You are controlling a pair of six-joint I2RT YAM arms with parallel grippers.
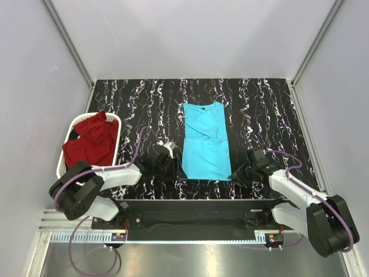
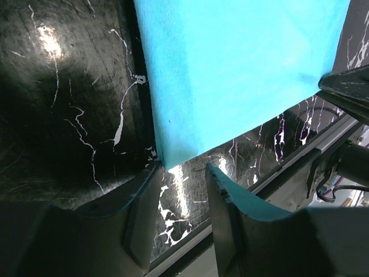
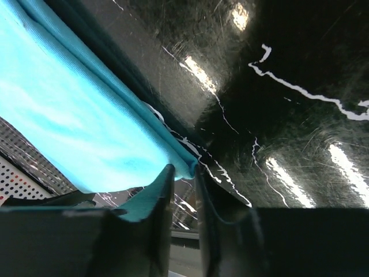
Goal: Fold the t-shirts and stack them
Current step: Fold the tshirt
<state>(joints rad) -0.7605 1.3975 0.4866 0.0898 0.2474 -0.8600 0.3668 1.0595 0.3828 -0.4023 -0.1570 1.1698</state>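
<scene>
Poised at both lower corners of the turquoise shirt [image 1: 204, 144], to fold it.
My left pincer [image 2: 181, 173] gapes; my right pincer [image 3: 184, 170] is almost closed, grip unclear.

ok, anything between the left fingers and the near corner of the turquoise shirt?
Nothing visible. The left gripper is open, with the near corner of the turquoise shirt right at its fingertips. Only table shows in the gap. The red shirt sits in the basket, off to the side.

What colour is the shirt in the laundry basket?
Dark red t-shirt, best seen in the top external view.
</scene>
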